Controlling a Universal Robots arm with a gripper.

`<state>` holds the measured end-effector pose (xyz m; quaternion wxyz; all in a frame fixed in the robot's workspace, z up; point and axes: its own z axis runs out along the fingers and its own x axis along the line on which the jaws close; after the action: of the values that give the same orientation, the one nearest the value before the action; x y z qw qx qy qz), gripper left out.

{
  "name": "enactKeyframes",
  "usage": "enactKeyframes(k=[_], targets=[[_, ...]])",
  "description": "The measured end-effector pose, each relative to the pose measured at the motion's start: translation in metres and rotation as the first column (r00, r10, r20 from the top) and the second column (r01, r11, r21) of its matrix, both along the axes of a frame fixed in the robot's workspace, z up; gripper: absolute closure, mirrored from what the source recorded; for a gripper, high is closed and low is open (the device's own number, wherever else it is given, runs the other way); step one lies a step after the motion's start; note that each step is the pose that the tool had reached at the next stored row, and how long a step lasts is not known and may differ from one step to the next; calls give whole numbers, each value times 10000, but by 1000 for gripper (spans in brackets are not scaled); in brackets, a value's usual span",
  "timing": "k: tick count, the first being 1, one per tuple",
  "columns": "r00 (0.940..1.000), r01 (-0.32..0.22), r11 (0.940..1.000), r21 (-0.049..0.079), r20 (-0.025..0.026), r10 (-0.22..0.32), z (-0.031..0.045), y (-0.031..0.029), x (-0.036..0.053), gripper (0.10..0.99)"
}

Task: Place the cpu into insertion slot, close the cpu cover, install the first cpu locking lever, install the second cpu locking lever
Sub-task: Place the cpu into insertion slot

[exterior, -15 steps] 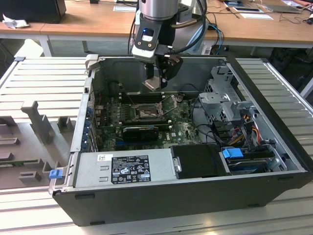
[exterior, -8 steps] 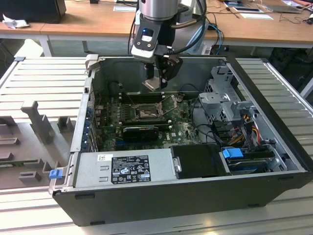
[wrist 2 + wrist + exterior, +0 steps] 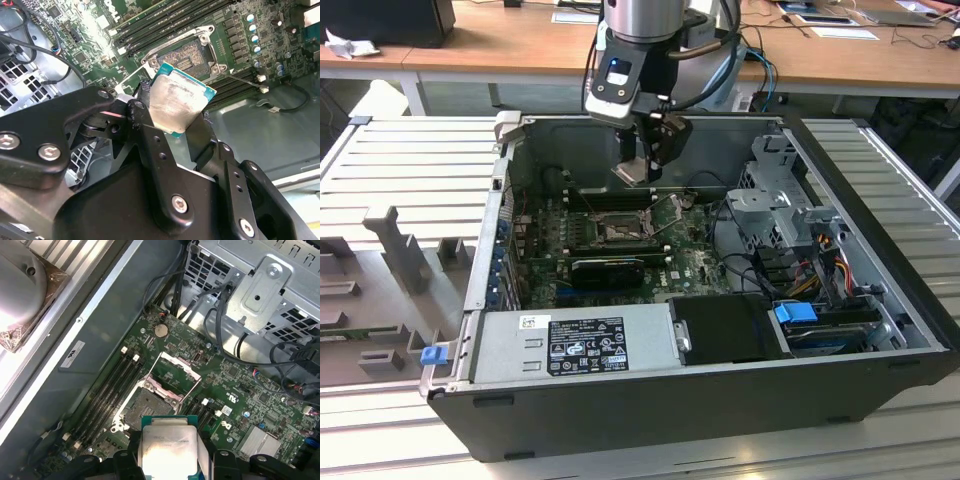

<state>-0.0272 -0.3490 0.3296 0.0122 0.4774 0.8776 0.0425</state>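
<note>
The cpu (image 3: 632, 172) is pinched at two opposite edges by the fingers (image 3: 145, 120) of the gripper (image 3: 642, 165) and is held in the air inside the open computer case (image 3: 650, 410), above the green board and clear of it. The chip is square, so no long axis can be given. Its plane is about level, with the metal top seen in both wrist views. The insertion slot (image 3: 144, 406) lies bare beneath, and the cpu cover (image 3: 181, 366) is swung up beside it.
</note>
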Motion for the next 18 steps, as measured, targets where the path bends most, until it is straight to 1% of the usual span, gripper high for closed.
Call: enactKeyframes(k=[10,18], targets=[[9993,378,9993,0,0,-378,-6,0,0,557],[9971,759,9971,0,0,-759,-13,0,0,557]])
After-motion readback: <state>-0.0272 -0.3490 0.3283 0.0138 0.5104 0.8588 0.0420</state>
